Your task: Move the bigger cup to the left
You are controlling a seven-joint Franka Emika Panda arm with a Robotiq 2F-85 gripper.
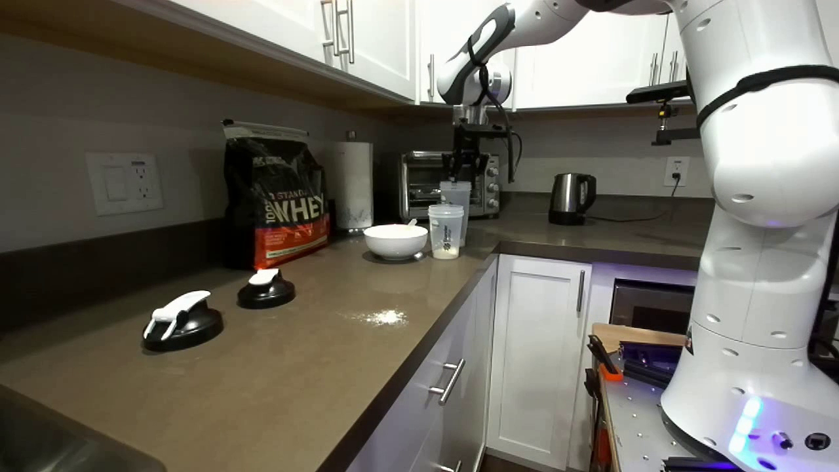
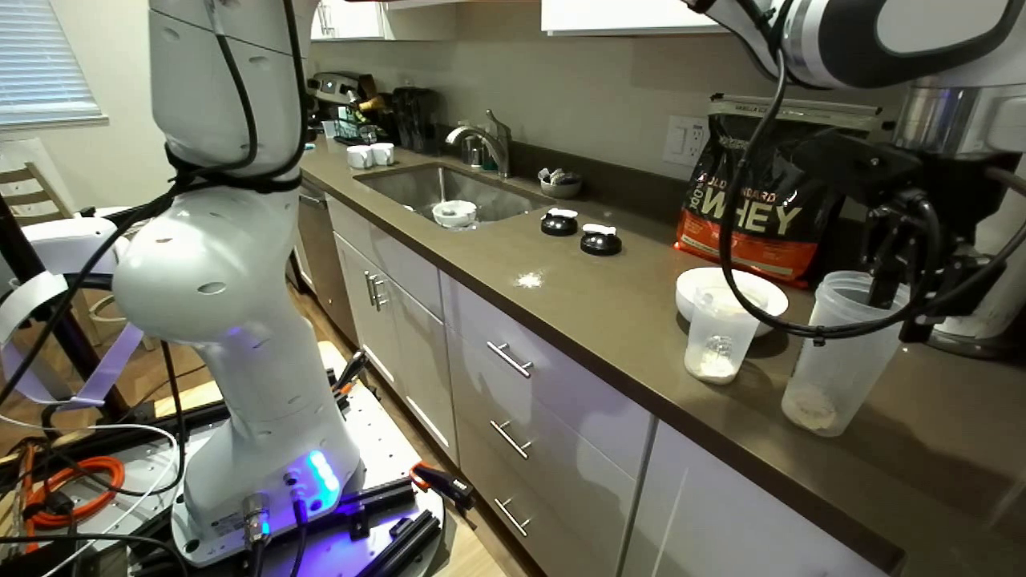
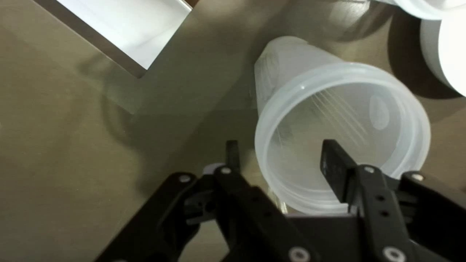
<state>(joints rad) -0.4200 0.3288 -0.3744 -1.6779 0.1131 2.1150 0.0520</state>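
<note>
Pincer (image 3: 281, 155) part open at one bigger cup (image 2: 838, 367), one shorter translucent cup (image 2: 718, 340), two lids (image 1: 190, 326), one kettle (image 1: 569, 196)

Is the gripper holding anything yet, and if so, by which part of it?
Nothing is held: the gripper is open astride the rim of the tall tumbler, one finger over or inside the mouth, the other outside.

Wrist view: the right edge cuts off the bowl (image 3: 451, 54). In an exterior view, the short cup (image 1: 446, 233) partly hides the tall cup (image 1: 461, 195).
</note>
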